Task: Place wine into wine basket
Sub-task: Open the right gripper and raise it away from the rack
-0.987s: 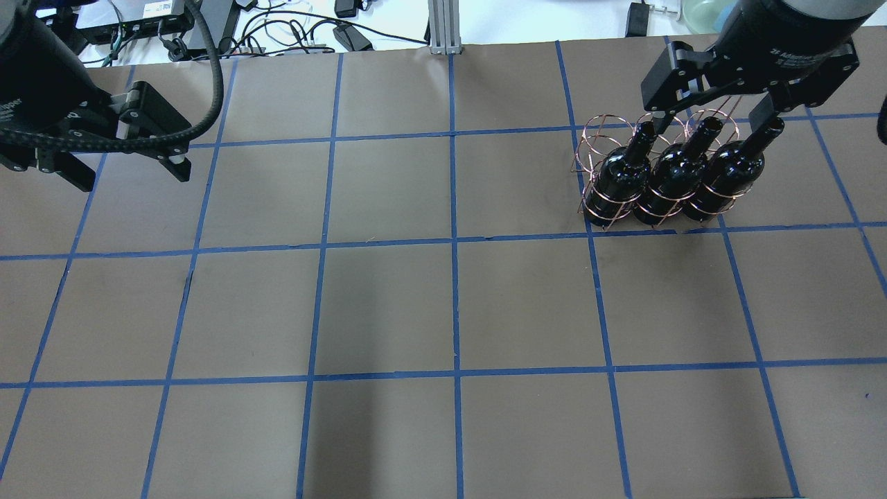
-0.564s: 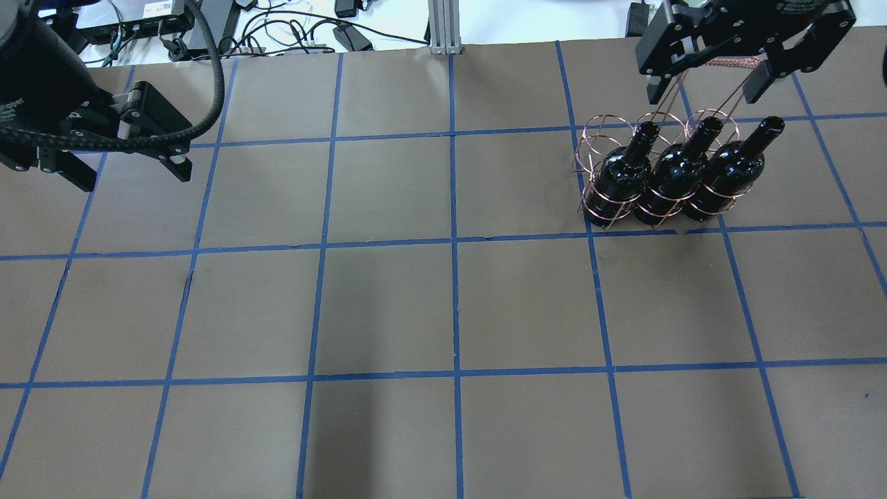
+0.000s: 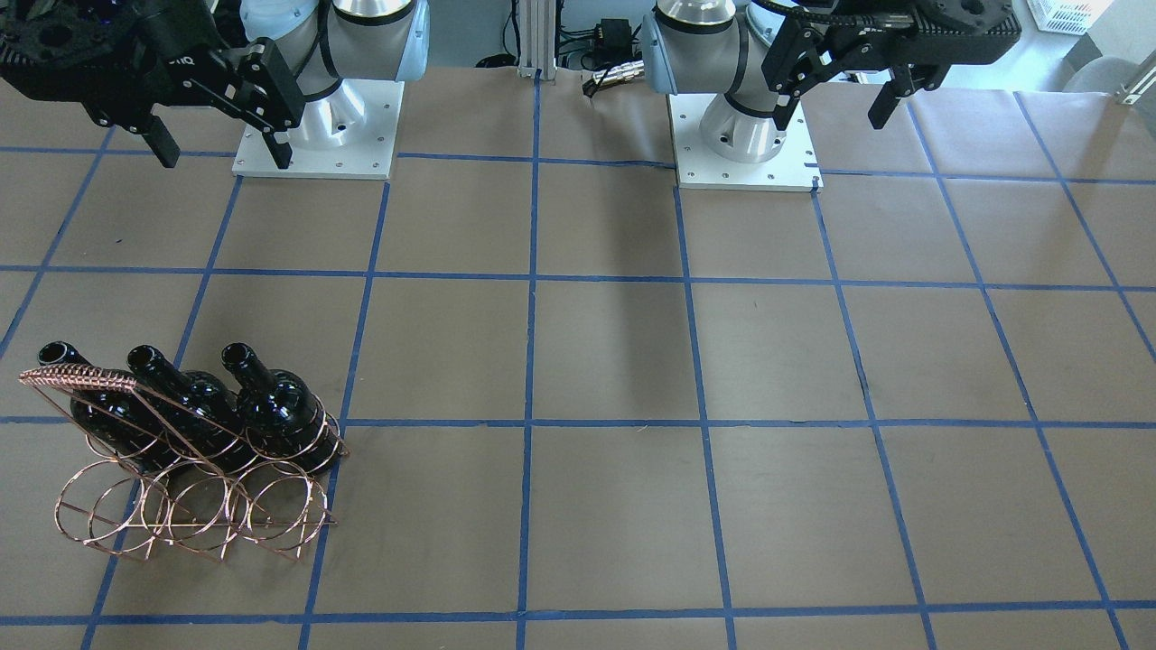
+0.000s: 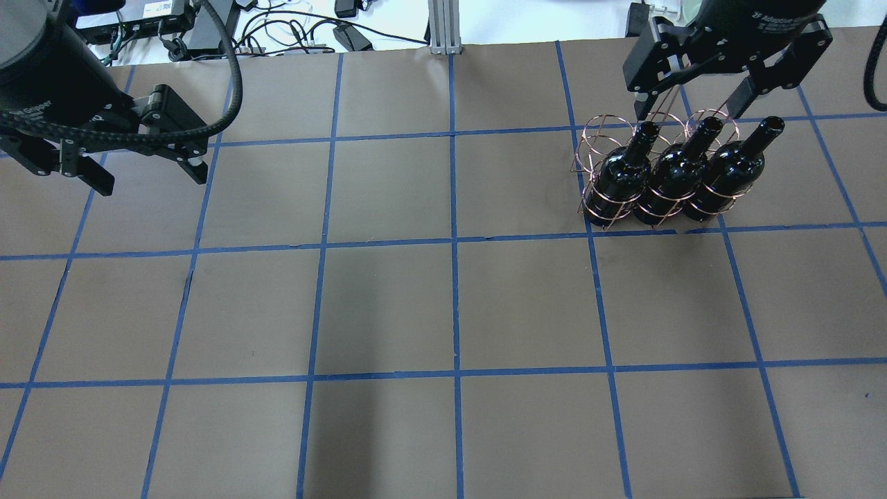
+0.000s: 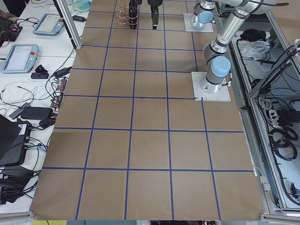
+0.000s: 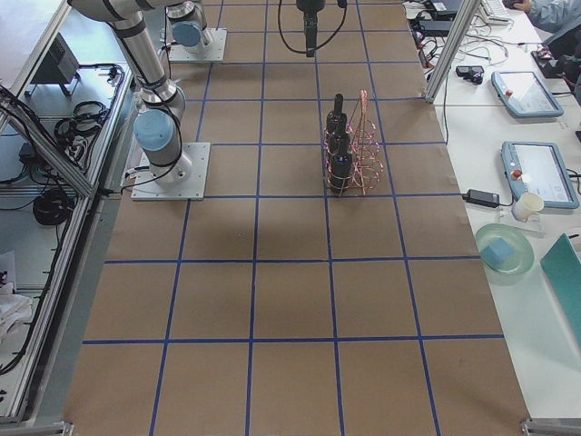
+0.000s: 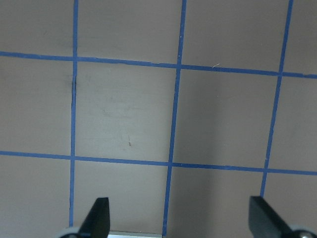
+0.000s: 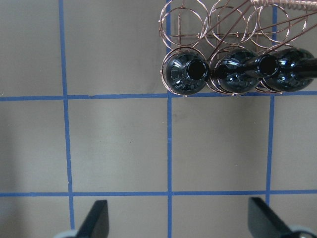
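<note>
Three near-black wine bottles (image 4: 675, 173) stand side by side in the near row of the copper wire basket (image 4: 601, 136), which sits at the table's right. They also show in the front-facing view (image 3: 271, 402) and, from above, in the right wrist view (image 8: 185, 74). The basket's far row of rings (image 8: 181, 22) holds nothing. My right gripper (image 4: 689, 104) is open and empty, above and just behind the bottle necks, touching none. My left gripper (image 4: 151, 177) is open and empty over bare table at the far left, as its wrist view (image 7: 181, 220) shows.
Brown table paper with a blue tape grid (image 4: 454, 242). Cables and electronics (image 4: 277, 31) lie beyond the far edge. The arm bases (image 3: 745, 135) stand on white plates. Tablets and a bowl (image 6: 504, 254) sit on the side bench.
My right gripper still hangs above the bottle necks, shifted a little left. My left gripper has drifted slightly right. Bottles and basket have not moved.
</note>
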